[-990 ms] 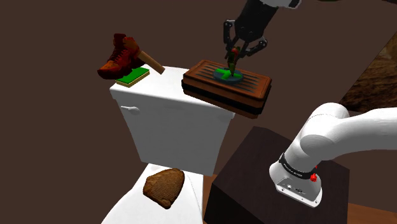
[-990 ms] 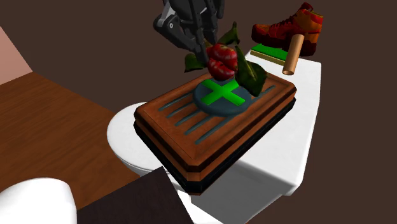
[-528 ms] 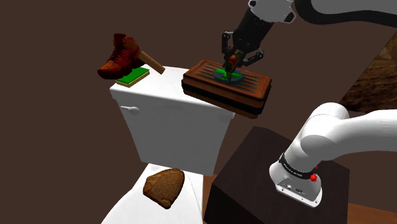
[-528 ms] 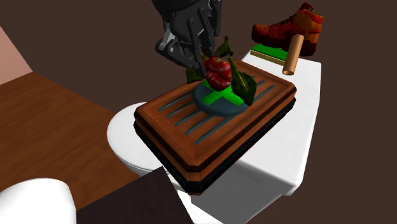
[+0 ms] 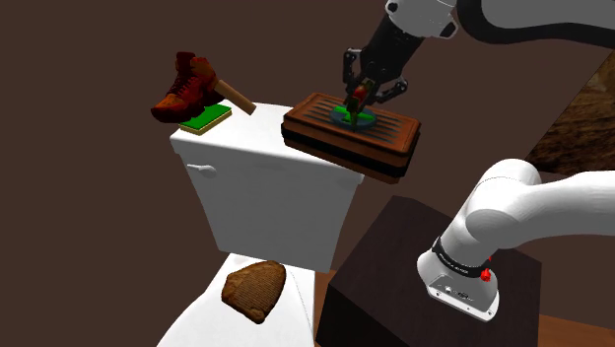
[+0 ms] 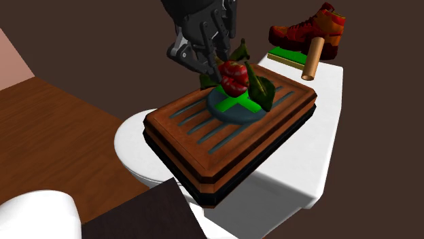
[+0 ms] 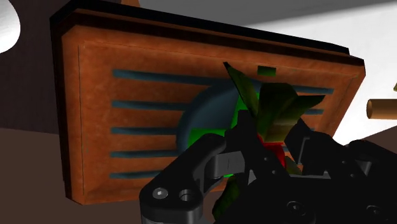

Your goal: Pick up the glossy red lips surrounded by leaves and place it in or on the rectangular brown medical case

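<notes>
The brown rectangular case (image 5: 379, 140) lies flat on the white toilet tank, its lid ribbed with dark slots around a round grey emblem bearing a green cross (image 6: 239, 105). The glossy red lips (image 6: 234, 76), ringed by dark green leaves (image 6: 262, 87), sit low over that emblem; whether they touch it I cannot tell. My black gripper (image 6: 225, 68) comes down from above and is shut on the lips. In the wrist view the leaves (image 7: 270, 105) rise between the fingers, with the case's lid (image 7: 127, 95) behind them. The shoulder view shows the gripper (image 5: 361, 97) over the case's middle.
On the tank (image 5: 266, 187), at the shoulder view's left, a red boot (image 5: 185, 89) stands by a green pad (image 5: 205, 119) and a wooden cylinder (image 5: 235, 95). A brown ribbed lump (image 5: 254, 290) lies on the toilet lid below. The dark stand (image 5: 414, 266) is at lower right.
From one second ago the gripper came down with the lips onto the case's green cross. Over the last half second almost nothing has moved.
</notes>
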